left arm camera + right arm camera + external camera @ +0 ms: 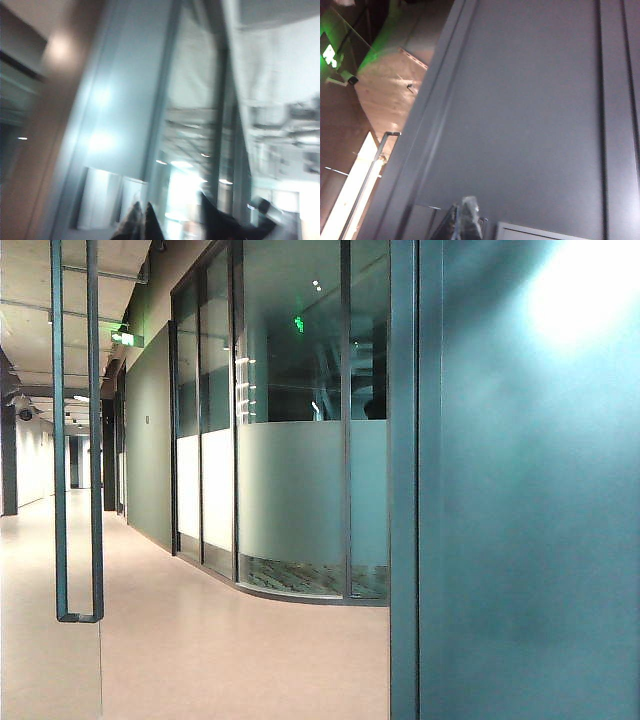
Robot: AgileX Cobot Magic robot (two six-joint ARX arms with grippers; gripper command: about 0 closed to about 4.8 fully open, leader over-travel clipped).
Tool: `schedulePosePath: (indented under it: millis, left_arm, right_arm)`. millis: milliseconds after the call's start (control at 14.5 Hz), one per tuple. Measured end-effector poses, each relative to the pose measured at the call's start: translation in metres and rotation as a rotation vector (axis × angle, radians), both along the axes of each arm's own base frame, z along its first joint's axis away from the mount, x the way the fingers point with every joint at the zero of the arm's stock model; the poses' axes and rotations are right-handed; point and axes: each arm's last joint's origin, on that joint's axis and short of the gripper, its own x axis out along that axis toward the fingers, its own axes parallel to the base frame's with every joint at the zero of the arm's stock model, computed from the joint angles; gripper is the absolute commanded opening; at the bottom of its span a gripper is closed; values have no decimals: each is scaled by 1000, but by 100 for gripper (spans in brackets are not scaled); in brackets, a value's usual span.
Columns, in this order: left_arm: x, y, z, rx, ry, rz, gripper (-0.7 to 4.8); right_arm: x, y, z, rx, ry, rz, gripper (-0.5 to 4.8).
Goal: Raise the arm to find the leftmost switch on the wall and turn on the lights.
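Note:
My right gripper is raised close to a flat grey wall panel, its fingers pressed together and shut on nothing. Beside it, at the picture's edge, shows the pale-framed corner of a plate on the wall; no single switch can be made out on it. In the blurred left wrist view, my left gripper is shut and empty, pointing at a teal wall and glass partitions. Neither gripper appears in the exterior view.
A dark blurred shape stands near my left gripper. The exterior view shows a corridor, a glass door with a long handle, frosted glass partitions and a teal wall close on the right.

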Motion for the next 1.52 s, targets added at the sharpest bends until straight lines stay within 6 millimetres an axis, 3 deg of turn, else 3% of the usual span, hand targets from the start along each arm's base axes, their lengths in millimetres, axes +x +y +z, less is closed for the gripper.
schedulePosePath:
  millis: [276, 551, 964, 1171, 1515]
  left_arm:
    - [3, -2, -2, 25, 47, 4, -5]
    - [17, -10, -20, 180, 212, 51, -5]
    - [21, -11, -27, 241, 235, 94, -5]
    - [21, -11, -27, 242, 236, 94, -5]
    - [21, -11, -27, 243, 240, 96, -5]
  right_arm:
    - [-1, 13, 0, 60, 50, 178, -1]
    - [14, 38, -2, 62, 247, 313, -1]
    - [54, 59, 19, 46, 416, 358, -1]
    - [77, 66, 16, 38, 526, 352, -1]
    - [83, 77, 9, 21, 582, 379, -1]
